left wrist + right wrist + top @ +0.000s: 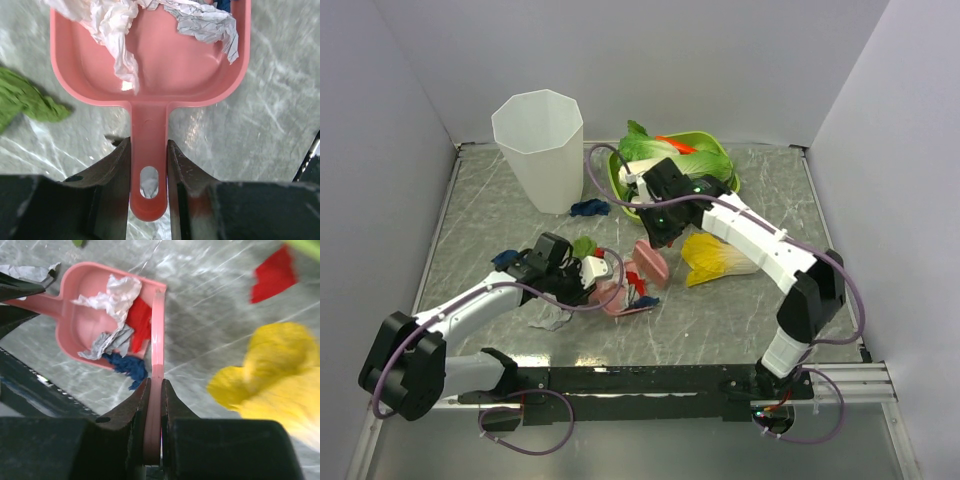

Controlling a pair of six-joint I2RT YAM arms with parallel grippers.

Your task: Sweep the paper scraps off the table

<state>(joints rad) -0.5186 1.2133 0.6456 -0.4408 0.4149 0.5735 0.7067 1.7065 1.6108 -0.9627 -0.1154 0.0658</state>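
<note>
My left gripper (148, 145) (570, 275) is shut on the handle of a pink dustpan (165, 65) (75, 320) lying flat on the table (740, 330). In the pan lie white (112, 295), red (139, 322) and grey (107, 342) paper scraps; a dark blue one (127, 367) sits at its lip. My right gripper (155, 385) (658, 240) is shut on a flat pink sweeper (158, 340) (651, 262), held edge-on against the pan's mouth. Loose scraps remain on the table: green (25, 100) (583, 246), blue (590, 208), another blue (505, 258), white-grey (552, 320), and red (274, 274).
A tall white bin (542, 148) stands at the back left. A green oval tray (715, 160) at the back holds toy greens and a red chilli (675, 144). A yellow-and-white toy cabbage (720, 258) (280, 375) lies just right of the sweeper.
</note>
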